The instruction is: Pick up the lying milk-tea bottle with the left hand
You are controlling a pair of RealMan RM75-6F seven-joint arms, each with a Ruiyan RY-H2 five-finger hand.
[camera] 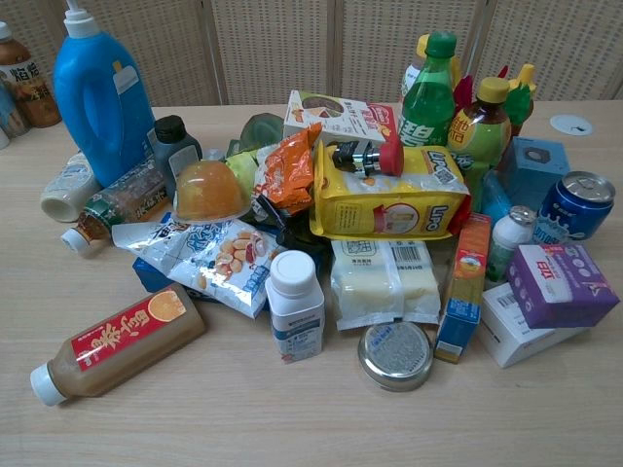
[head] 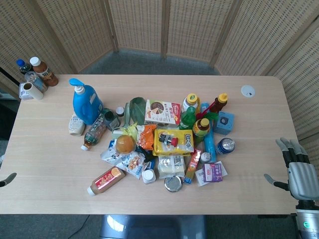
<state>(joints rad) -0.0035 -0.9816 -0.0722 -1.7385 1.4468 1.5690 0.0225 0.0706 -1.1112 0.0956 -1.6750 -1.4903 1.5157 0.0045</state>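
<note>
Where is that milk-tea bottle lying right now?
The milk-tea bottle lies at the pile's front-left in the head view, beside the snack packet.

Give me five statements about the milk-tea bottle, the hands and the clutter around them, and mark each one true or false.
1. The milk-tea bottle lies on its side at the near-left edge of the pile. True.
2. The left hand already grips the bottle. False: only a tip of it shows at the left edge of the head view, well away from the bottle.
3. The right hand holds nothing, fingers apart. True.
4. The blue detergent jug lies flat on the table. False: it stands upright.
5. The bottle's white cap points toward the pile's centre. False: it points outward, to the near left.
</note>
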